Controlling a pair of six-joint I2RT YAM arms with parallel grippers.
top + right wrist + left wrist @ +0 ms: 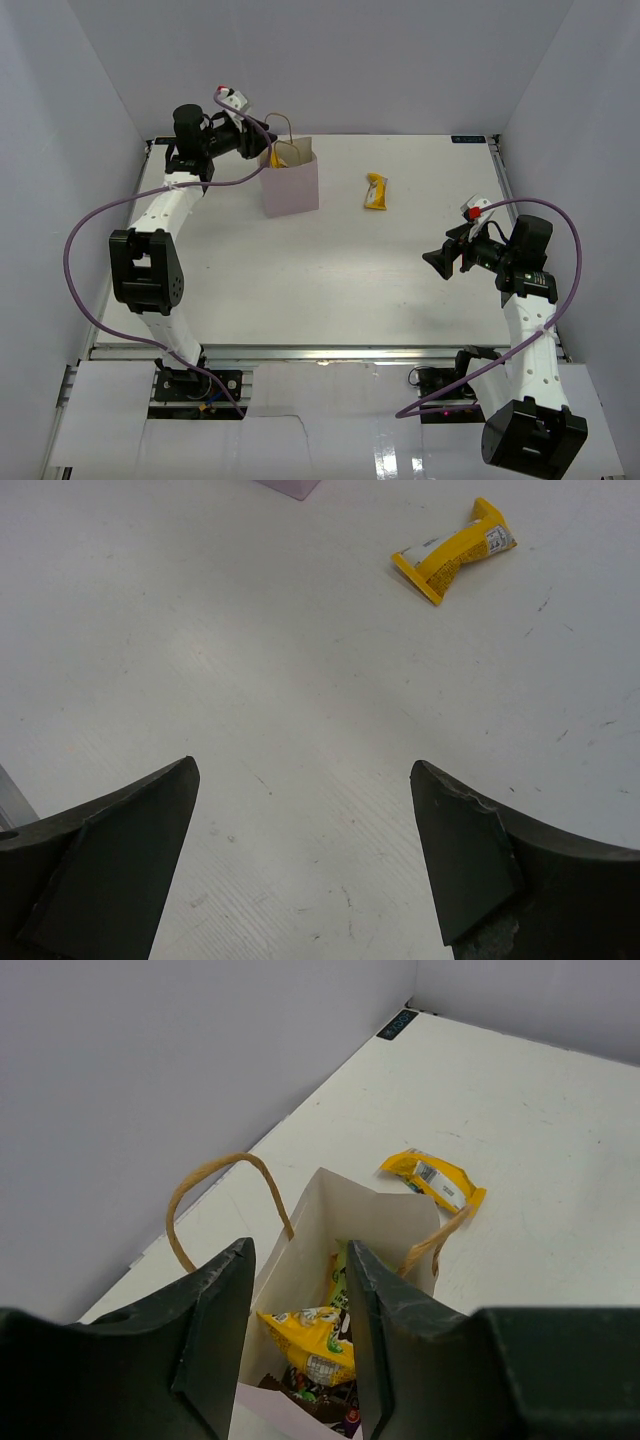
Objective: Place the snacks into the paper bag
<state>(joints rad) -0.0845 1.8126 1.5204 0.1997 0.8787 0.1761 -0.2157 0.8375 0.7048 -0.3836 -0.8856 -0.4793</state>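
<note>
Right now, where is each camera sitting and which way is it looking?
Top external: high behind the robot, looking down on the table; both arms show, left arm and right arm.
Left wrist: on the left gripper above the paper bag, looking down into it; its two dark fingers show.
Right wrist: on the right gripper, low over the table, looking across it; its two spread fingers show.
Shared: all three see the yellow packet lying on the table outside the bag.

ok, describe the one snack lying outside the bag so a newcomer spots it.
Start at the pink paper bag standing at the far left of the white table. Just right of it lies a yellow packet, flat and alone; the other snacks sit inside the bag.
</note>
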